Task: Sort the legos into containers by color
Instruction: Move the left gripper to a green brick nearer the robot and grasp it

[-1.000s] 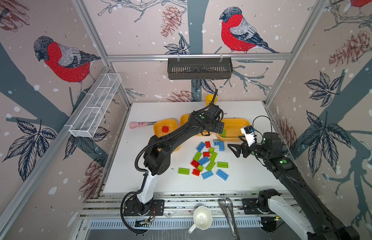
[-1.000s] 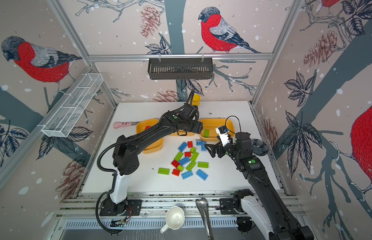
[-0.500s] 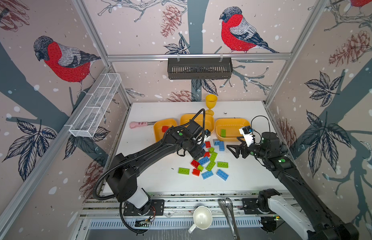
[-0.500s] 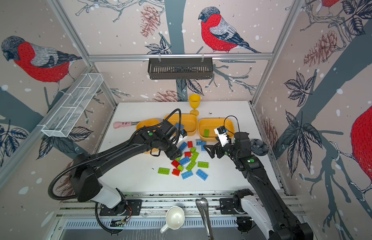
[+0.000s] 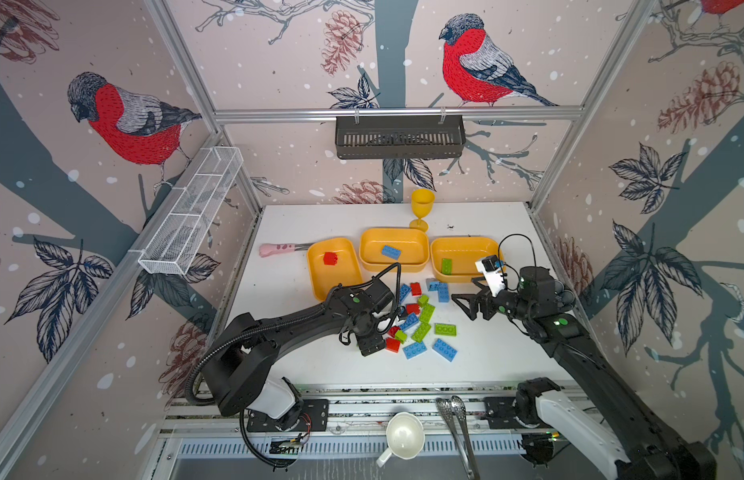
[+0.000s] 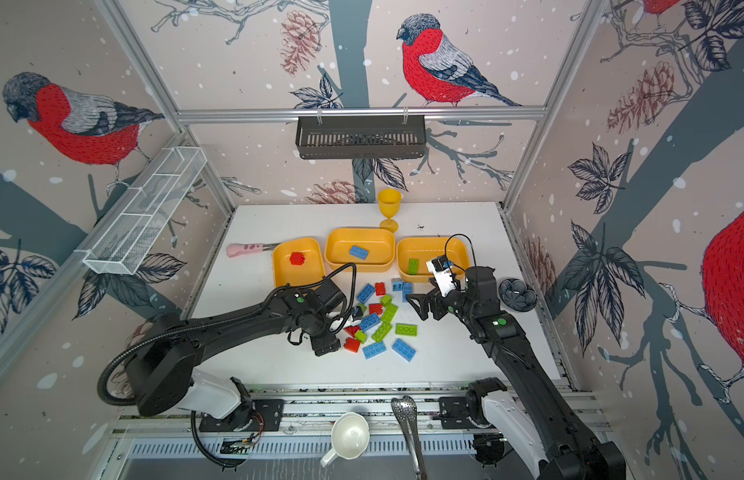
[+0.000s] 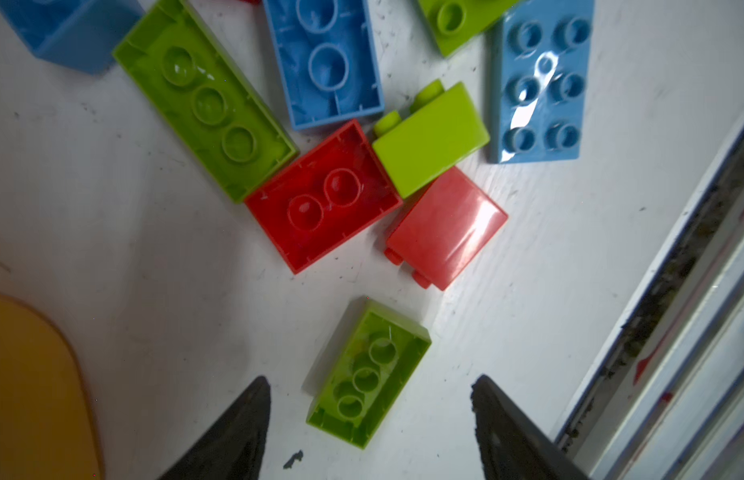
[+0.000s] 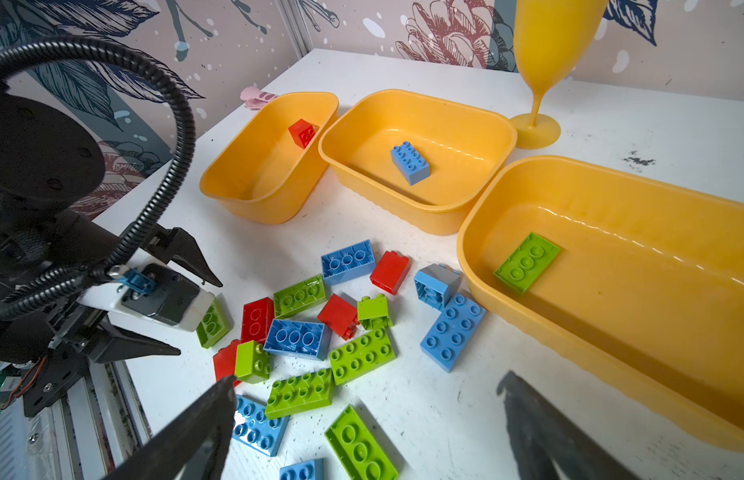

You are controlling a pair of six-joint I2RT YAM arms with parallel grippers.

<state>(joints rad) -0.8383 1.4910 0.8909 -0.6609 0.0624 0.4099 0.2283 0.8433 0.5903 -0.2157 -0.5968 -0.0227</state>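
At the lower middle of the left wrist view, the left gripper stands open astride an upturned lime green brick, with a gap on either side. To do this well, I judge, it should square up with the long sides, drop, and close across the narrow width, clear of the red brick. It then carries to the rightmost tray, which holds a green piece. The right gripper hovers open and empty.

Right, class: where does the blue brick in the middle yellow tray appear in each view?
In a top view: blue brick inside the middle tray.
In a top view: blue brick, same tray.
Left wrist: not in it.
Right wrist: blue brick, same tray.
Landmark, except left wrist: yellow goblet behind that tray.
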